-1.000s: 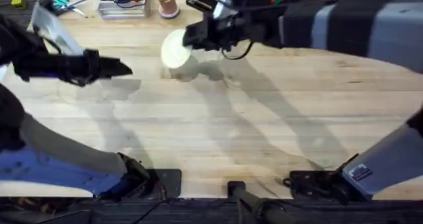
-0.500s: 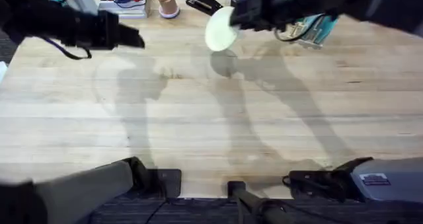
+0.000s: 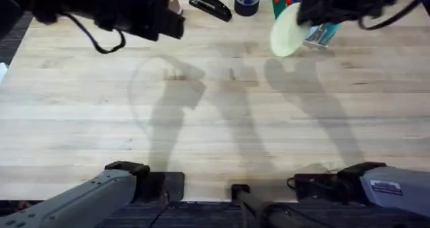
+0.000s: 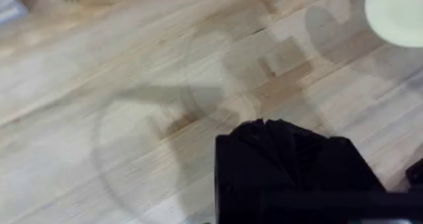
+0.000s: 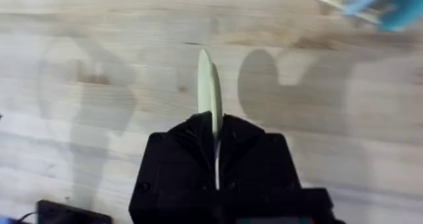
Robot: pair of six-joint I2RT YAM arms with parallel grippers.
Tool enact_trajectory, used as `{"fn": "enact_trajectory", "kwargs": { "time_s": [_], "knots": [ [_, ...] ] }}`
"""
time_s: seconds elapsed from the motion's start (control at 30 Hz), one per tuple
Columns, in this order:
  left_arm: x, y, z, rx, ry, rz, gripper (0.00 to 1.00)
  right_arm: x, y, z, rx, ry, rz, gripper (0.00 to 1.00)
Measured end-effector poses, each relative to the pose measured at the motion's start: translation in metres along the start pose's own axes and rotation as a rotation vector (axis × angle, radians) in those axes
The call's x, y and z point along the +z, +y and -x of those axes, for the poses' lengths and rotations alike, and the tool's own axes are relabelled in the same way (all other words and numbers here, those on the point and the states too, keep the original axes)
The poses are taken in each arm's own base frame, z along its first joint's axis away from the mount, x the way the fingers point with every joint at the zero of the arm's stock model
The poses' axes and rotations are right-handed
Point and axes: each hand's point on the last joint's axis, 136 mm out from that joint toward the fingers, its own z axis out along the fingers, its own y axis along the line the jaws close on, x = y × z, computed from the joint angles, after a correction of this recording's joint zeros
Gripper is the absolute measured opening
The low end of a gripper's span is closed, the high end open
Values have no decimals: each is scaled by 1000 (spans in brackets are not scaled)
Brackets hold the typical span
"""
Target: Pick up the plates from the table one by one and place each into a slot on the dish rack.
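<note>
Cream plate carried edge-on in the right end effector above the far worktop.

Overhead: the right end effector (image 3: 306,14) is clamped on the pale cream plate (image 3: 287,31), holding it clear of the light wooden worktop (image 3: 222,127) near the far edge, just beside a teal-blue object (image 3: 321,33) and close to a dark tape roll (image 3: 246,1) and a black stapler (image 3: 211,4); the plate's shadow falls on the planks below it. The left end effector (image 3: 171,23) hangs over the far left of the worktop, blurred, and its fingers are together. Left wrist: the cream plate (image 4: 396,12) shows off at the corner, well apart from the left end effector (image 4: 291,141). Right wrist: the plate (image 5: 210,95) stands on edge, pinched between the black fingers (image 5: 248,145) of the right end effector (image 5: 215,141).
</note>
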Motion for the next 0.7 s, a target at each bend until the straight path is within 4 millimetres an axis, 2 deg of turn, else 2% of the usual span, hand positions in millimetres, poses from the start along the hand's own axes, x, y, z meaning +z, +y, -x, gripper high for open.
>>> {"fn": "enact_trajectory", "kwargs": {
  "time_s": [0.17,0.2,0.37,0.43,0.7],
  "knots": [
    [-2,-26,9,95,-10,16,59,-33,-18,6,-16,-24,-125,30],
    [-2,-30,11,110,-14,16,168,-39,-21,7,-16,-31,-151,30],
    [0,-42,15,150,-24,17,936,-63,-35,16,-15,-82,-248,30],
    [0,-41,16,149,-27,21,991,-70,-38,19,-13,-98,-269,30],
    [0,-38,16,149,-27,39,995,-91,-53,19,46,-126,-363,29]
  ]
}}
